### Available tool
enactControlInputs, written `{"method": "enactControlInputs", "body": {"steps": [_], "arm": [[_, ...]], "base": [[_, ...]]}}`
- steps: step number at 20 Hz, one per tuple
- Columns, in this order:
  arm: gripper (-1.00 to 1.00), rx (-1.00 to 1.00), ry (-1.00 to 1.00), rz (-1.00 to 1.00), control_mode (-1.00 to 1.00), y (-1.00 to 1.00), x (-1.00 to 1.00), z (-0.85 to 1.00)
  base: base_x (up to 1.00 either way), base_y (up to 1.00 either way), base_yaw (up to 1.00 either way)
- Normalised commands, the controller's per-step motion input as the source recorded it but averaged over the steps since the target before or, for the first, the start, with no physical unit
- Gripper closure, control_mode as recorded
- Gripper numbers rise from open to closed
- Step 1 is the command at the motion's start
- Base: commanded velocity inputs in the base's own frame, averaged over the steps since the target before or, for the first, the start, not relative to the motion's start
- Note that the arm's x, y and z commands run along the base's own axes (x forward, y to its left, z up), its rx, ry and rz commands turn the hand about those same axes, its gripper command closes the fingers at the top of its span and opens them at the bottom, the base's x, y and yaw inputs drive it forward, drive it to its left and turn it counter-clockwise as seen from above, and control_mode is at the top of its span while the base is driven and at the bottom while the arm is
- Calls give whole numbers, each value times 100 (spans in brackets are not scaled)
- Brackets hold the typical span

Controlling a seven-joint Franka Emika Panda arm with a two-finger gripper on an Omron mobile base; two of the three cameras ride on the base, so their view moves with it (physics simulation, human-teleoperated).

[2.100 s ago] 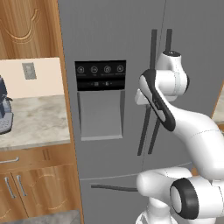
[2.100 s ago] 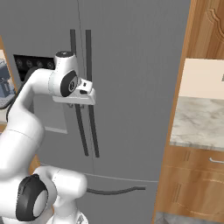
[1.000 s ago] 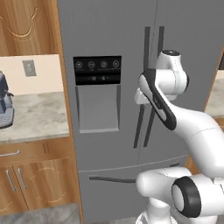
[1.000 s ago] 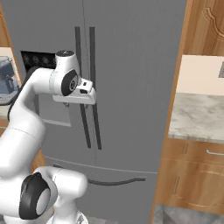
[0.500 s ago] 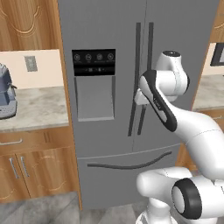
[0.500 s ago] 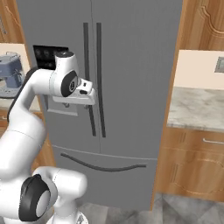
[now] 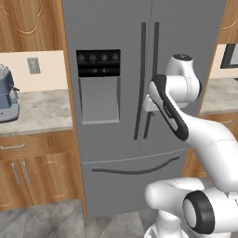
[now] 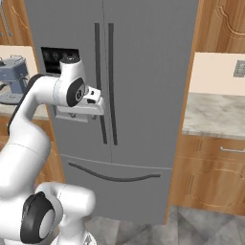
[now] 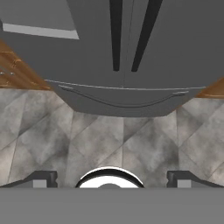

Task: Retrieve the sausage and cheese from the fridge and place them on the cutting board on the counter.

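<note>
The fridge point(image 7: 116, 42) stands right ahead with both doors shut, its dark bar handles point(image 7: 142, 79) side by side at the middle seam. The sausage, the cheese and the cutting board are out of view. My gripper point(image 7: 149, 107) hangs in front of the handles, pointing down at the floor, apart from the doors. In the right base view the gripper point(image 8: 79, 117) sits just left of the handles point(image 8: 113, 81). In the hand view the gripper point(image 9: 111, 179) is open, its fingertips point(image 9: 41, 179) far apart with nothing between them, above the tiled floor in front of the fridge.
Marble counter point(image 7: 42, 109) over wooden cabinets flanks the fridge on the left, carrying a blue-grey coffee machine point(image 7: 7, 100). More counter point(image 8: 215, 115) lies on the right. Grey tiled floor point(image 9: 144, 144) spreads before the fridge. The black dispenser panel point(image 7: 98, 62) is on the left door.
The whole picture has shifted because the base has moved, so more of the fridge's lower drawer and the floor shows. The arm holds the same pose and the gripper stays open.
</note>
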Motion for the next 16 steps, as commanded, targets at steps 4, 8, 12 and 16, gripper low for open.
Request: {"method": "enactControlInputs", "body": {"steps": [4, 8, 12, 16], "arm": [[-100, 0, 0, 0, 100, 0, 0, 0], [-100, 0, 0, 0, -100, 0, 0, 0], [-100, 0, 0, 0, -100, 0, 0, 0], [-100, -1, 0, 0, -100, 0, 0, -3]], "base": [[0, 0, 0], [0, 0, 0], [0, 0, 0], [0, 0, 0]]}}
